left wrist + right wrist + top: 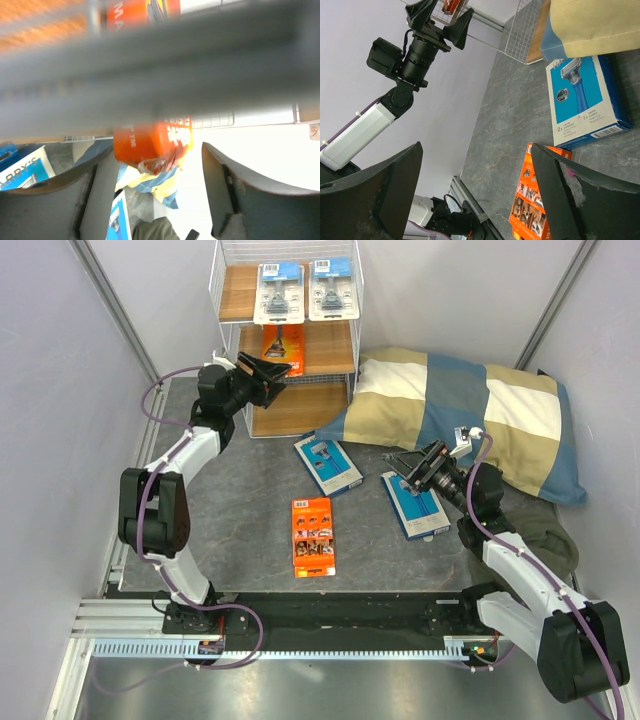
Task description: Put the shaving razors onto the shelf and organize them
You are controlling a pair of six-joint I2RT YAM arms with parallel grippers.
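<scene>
We found the left gripper (275, 370), fingers apart, at the shelf (235, 292) at twelve o'clock, by an orange pack (283, 341) on its middle tier, and the right gripper (403, 470), fingers apart too, over a blue box (418, 508) at four o'clock.

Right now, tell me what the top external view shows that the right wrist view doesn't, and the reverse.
Only top external: two clear blister razor packs with blue tops on the white wire shelf's top wooden tier, and a blue razor box under the right gripper. Only right wrist: readable lettering on the other blue razor box. Both: that box beside the blue-and-beige checked pillow, the orange razor pack on the table, the open left gripper.
</scene>
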